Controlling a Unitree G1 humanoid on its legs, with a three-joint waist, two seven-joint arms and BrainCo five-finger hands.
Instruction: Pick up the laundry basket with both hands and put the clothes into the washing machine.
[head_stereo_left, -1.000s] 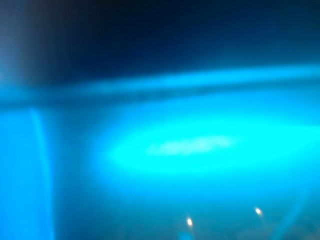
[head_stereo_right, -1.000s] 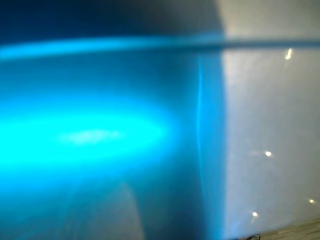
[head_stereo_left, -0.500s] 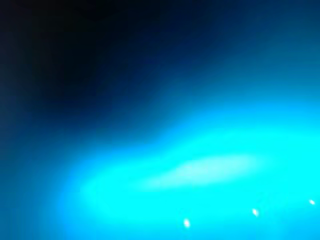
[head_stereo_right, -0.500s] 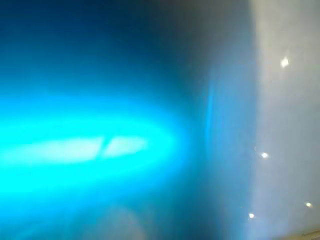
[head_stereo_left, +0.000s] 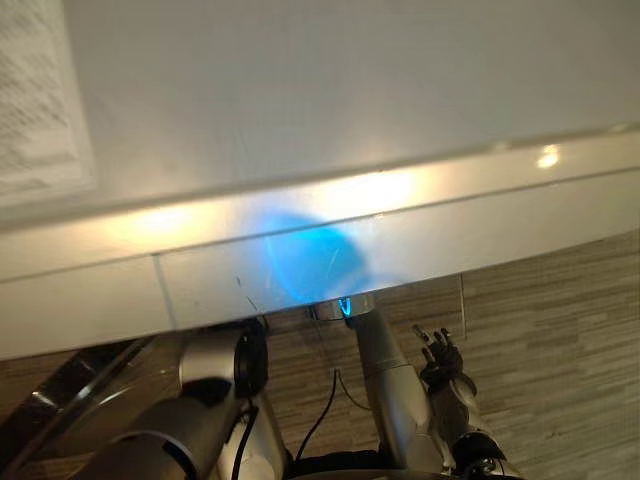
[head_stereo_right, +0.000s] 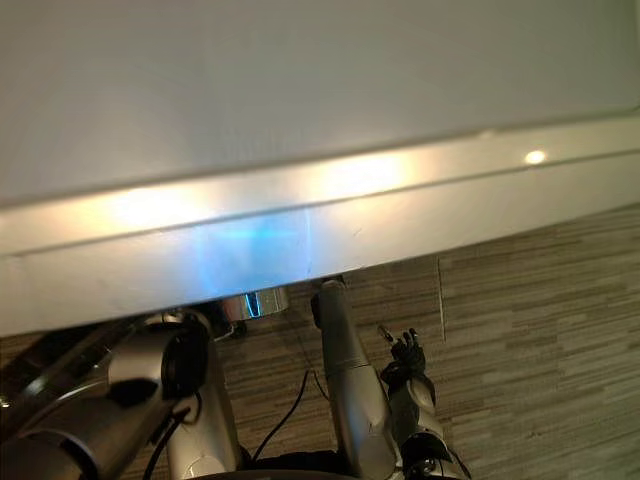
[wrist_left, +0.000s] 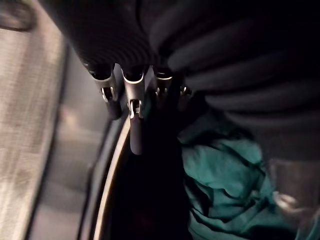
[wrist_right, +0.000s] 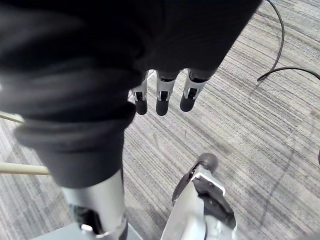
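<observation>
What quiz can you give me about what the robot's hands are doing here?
1. True or false: the right hand is holding the cloth.
2. What colour is the cloth lying past the left hand? A red, B teal, C yellow.
3. Fill in the gap: the right hand hangs with relaxed fingers above the striped grey ____.

Key: 1 false, it holds nothing. 2 B. 3 floor.

Blue blur shrunk; washing machine (head_stereo_left: 400, 100), right robot hand (head_stereo_left: 441, 358) appear.
</observation>
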